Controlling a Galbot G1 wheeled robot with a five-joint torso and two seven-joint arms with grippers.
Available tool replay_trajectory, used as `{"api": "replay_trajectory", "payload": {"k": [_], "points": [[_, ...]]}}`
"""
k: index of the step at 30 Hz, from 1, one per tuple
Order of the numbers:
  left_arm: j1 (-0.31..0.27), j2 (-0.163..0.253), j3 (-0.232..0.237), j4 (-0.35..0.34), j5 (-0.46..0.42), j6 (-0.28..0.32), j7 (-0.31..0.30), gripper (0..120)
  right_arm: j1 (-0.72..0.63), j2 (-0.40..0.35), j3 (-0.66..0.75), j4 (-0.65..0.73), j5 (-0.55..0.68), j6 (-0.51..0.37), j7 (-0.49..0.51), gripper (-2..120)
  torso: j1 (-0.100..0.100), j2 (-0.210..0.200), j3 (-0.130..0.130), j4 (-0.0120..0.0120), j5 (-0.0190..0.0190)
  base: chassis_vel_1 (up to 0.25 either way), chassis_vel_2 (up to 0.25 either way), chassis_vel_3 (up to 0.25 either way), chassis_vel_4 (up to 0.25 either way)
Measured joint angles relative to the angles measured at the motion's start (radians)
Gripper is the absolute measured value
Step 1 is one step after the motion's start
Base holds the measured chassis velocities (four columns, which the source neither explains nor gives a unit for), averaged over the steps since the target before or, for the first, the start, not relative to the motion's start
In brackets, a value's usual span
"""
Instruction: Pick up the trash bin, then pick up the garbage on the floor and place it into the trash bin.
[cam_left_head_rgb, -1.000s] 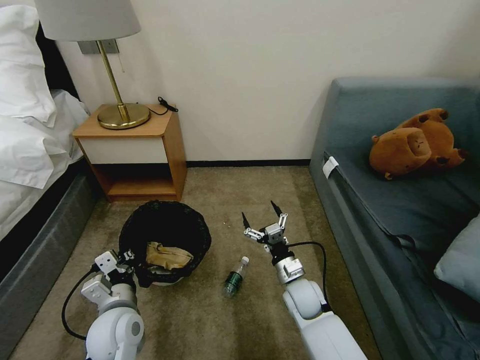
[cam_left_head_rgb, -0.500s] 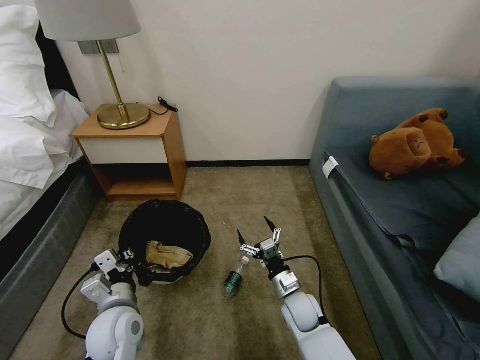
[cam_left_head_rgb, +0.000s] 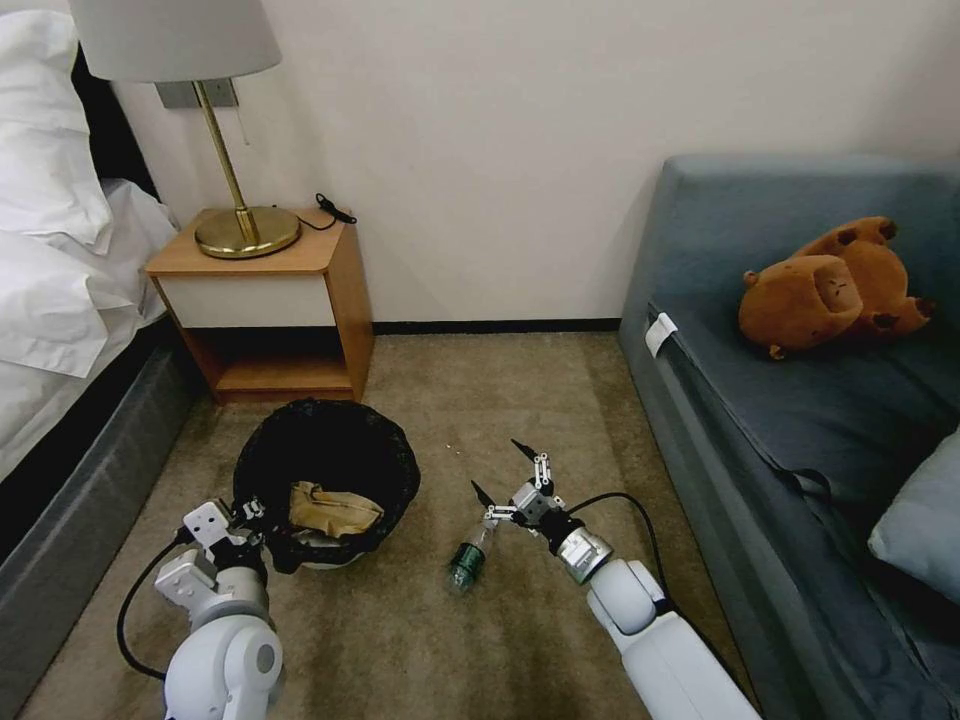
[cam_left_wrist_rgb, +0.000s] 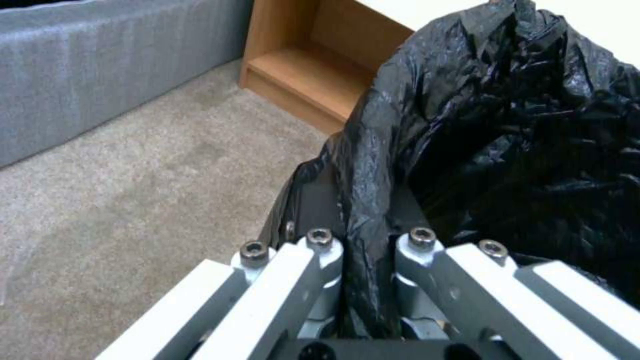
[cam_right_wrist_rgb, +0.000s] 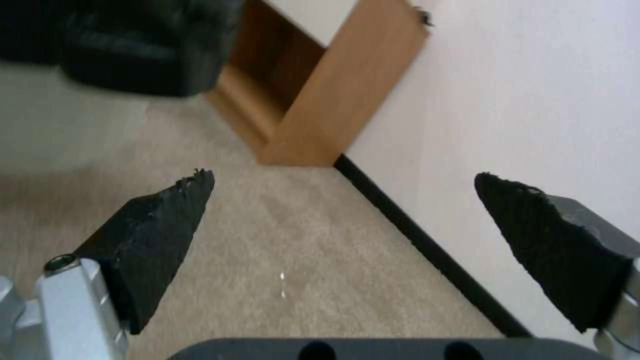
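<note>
The trash bin, lined with a crinkled black bag, is held up off the carpet by my left arm. A crumpled brown paper bag lies inside it. My left gripper is shut on the near rim; the left wrist view shows its fingers clamping a fold of the trash bin's bag. A small green bottle with a white cap lies on the floor to the bin's right. My right gripper hangs open just beyond the cap, its black fingertips spread wide over bare carpet.
A wooden nightstand with a brass lamp stands against the wall behind the bin. The bed runs along the left, and a grey sofa with a brown plush toy along the right.
My right gripper has come down toward the bottle's cap, turning at the wrist. The left arm and bin have barely shifted.
</note>
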Motion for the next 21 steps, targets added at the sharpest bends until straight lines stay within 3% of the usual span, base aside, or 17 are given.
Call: {"api": "replay_trajectory", "payload": {"k": [4, 6, 8, 9, 10, 13, 21], "points": [[0.0, -0.001, 0.0, -0.003, -0.001, 0.0, 0.0, 4, 0.023, 0.002, 0.004, -0.05, -0.1, 0.041, 0.003, 100, 0.0, 0.0, 0.0, 0.0, 0.0, 0.0, 0.0, 0.0, 0.0], [0.002, -0.002, -0.001, -0.004, -0.002, 0.0, 0.0, 4, 0.045, 0.004, 0.013, -0.092, -0.211, 0.073, 0.005, 100, 0.0, 0.0, 0.0, -0.0001, -0.0001, 0.0, 0.0, 0.0, 0.0], [0.002, -0.002, -0.001, -0.004, -0.002, 0.0, 0.0, 4, 0.045, 0.004, 0.013, -0.092, -0.211, 0.073, 0.005, 100, 0.0, 0.0, 0.0, -0.0001, -0.0001, 0.0, 0.0, 0.0, 0.0], [0.003, 0.0, -0.002, -0.004, -0.002, -0.001, 0.0, 4, 0.061, 0.004, 0.027, -0.112, -0.302, 0.085, -0.003, 100, 0.0, 0.0, 0.0, 0.0, 0.0, 0.0, 0.0, 0.0, 0.0], [0.003, 0.0, -0.002, -0.004, -0.002, -0.001, 0.0, 4, 0.061, 0.004, 0.027, -0.112, -0.302, 0.085, -0.003, 100, 0.0, 0.0, 0.0, 0.0, 0.0, 0.0, 0.0, 0.0, 0.0], [0.006, 0.003, -0.006, -0.001, -0.004, -0.005, 0.001, 4, 0.094, 0.004, 0.054, -0.139, -0.468, 0.117, -0.006, 100, 0.0, 0.0, 0.0, 0.0, -0.0001, 0.0, 0.0, 0.0, 0.0], [0.008, -0.005, -0.002, 0.0, 0.0, -0.006, 0.001, 4, 0.133, -0.002, 0.061, -0.151, -0.689, 0.175, -0.006, 100, 0.0, 0.0, 0.0, 0.0, -0.0001, 0.0, 0.0, 0.0, 0.0]]}}
